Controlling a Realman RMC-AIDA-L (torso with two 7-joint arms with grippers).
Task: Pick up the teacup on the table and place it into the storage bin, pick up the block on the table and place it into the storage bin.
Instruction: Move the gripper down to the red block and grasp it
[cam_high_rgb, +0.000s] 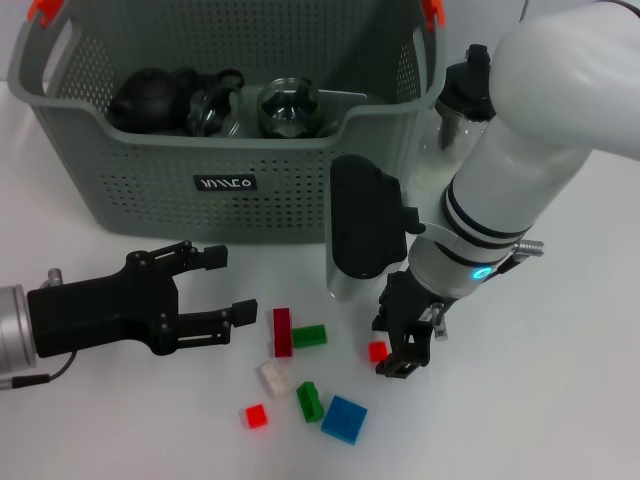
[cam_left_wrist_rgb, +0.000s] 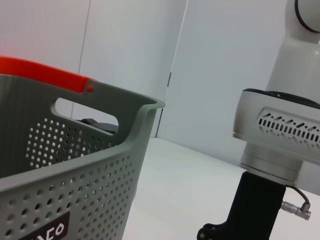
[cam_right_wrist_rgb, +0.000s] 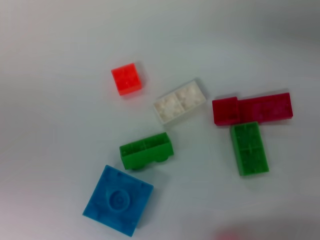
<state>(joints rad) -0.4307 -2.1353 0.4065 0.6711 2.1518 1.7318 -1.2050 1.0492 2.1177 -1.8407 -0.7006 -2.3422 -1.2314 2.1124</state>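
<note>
Now block step: right gripper (cam_high_rgb: 398, 345) poised, jaws apart, straddling small red block (cam_high_rgb: 378, 351) at storage bin (cam_high_rgb: 150, 180)'s 5 o'clock; needs closing, lifting. Left gripper (cam_high_rgb: 228, 287) open, idle

A lab: bare white table (cam_high_rgb: 560, 400) and plain white wall panels (cam_left_wrist_rgb: 135, 45)

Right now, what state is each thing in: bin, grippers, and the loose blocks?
storage bin: upright, holding dark teaware and glassware
left gripper: open, holding nothing, raised over the table beside the blocks
right gripper: pointing down next to a small red block; fingers apart
dark red block: on the table, touching a green block
blue block: flat on the table, apart from the rest
</note>
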